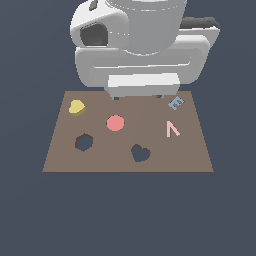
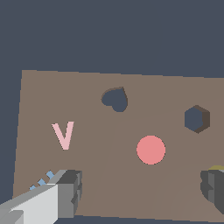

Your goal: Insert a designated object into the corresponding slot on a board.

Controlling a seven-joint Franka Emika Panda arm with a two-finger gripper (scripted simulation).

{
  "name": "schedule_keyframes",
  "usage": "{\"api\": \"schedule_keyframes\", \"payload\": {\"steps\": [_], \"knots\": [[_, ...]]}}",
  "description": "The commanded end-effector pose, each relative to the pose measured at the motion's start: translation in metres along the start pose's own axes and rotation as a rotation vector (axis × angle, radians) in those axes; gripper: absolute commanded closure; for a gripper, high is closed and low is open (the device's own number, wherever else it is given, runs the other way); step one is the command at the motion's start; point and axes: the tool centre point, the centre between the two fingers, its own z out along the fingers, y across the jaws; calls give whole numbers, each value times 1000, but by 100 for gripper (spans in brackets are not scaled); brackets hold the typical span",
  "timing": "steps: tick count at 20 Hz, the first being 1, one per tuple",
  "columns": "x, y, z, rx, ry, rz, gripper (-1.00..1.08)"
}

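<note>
The yellow heart-shaped block lies on the brown board near its far corner on the exterior view's left. Only a sliver of it shows in the wrist view, behind one finger. The dark heart-shaped slot is near the board's front edge, empty. My gripper hangs open and empty over the board's far edge, to the right of the block and apart from it. The other finger shows in the wrist view.
A pink disc lies mid-board. A dark hexagonal cutout is beside the heart slot. A pink V piece and a blue letter E lie on the exterior view's right.
</note>
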Motion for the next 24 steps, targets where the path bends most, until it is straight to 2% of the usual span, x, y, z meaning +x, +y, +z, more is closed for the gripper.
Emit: {"api": "schedule_keyframes", "payload": {"steps": [1, 13, 24], "knots": [[0, 0, 0, 0, 0, 0, -92], [-16, 16, 14, 1, -4, -65, -92], [-50, 63, 49, 3, -13, -232, -92]]}}
